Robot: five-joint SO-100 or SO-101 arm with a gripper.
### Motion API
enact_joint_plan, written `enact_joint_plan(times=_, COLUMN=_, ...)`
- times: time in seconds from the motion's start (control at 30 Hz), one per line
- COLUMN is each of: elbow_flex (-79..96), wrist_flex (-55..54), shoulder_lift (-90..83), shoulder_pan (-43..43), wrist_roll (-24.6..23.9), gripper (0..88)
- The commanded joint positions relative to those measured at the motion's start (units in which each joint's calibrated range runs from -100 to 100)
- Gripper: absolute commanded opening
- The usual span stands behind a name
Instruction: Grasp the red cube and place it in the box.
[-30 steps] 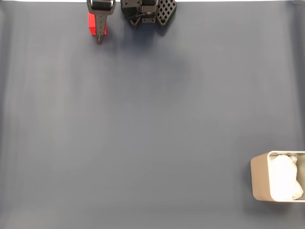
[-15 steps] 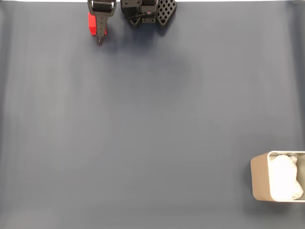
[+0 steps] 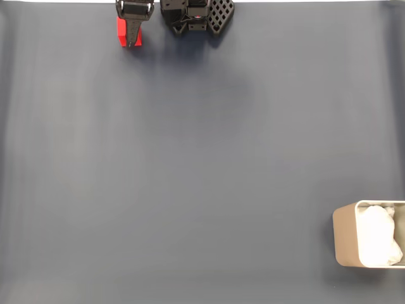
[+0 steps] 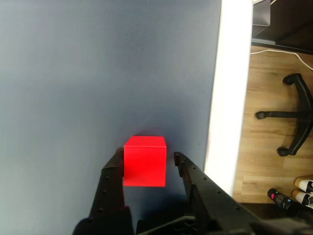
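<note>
While the black two-finger pincer (image 4: 146, 157) stands spread around it, the small bright red matte cube (image 4: 145, 161) sits on the mat between the fingertips.

Left finger: in the wrist view it touches, or all but touches, the cube's left face; I cannot tell which.
Right finger: a thin gap shows between it and the cube's right face, so the jaws are apart and grip nothing firmly.
Cube in the fixed view: the red cube (image 3: 121, 31) lies at the top edge, partly covered by the pincer (image 3: 131, 42) above it; only its left part and a sliver on the right show.
Arm: the black arm base (image 3: 196, 15), right of the pincer, is cut off by the top edge.
Box: the beige-grey rounded container (image 3: 345, 237) with white lumpy padding (image 3: 378, 237) lies far from the pincer, at the lower right, cut off by the right edge.
Surface: a dark blue-grey mat (image 3: 202, 164) covers the table, with a white table edge (image 4: 229, 88) just right of the pincer in the wrist view.
Room: beyond that edge, a wooden floor (image 4: 264, 93), the black legs of a swivel chair (image 4: 293, 115) and some small objects at the lower right too cut off to identify.
</note>
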Motion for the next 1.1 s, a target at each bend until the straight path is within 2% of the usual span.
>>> enact_joint_plan(times=0.0, elbow_flex=-0.6, wrist_flex=-0.8, shoulder_lift=0.0, shoulder_pan=0.3, wrist_roll=0.1, gripper=19.3)
enact_joint_plan(times=0.4, elbow_flex=-0.4, wrist_flex=-1.8, shoulder_lift=0.3, shoulder_pan=0.1, wrist_roll=0.5, gripper=12.9)
enact_joint_plan(times=1.07, elbow_flex=-1.2, wrist_flex=-3.5, shoulder_lift=1.5, shoulder_pan=-0.1, wrist_roll=1.1, gripper=11.6)
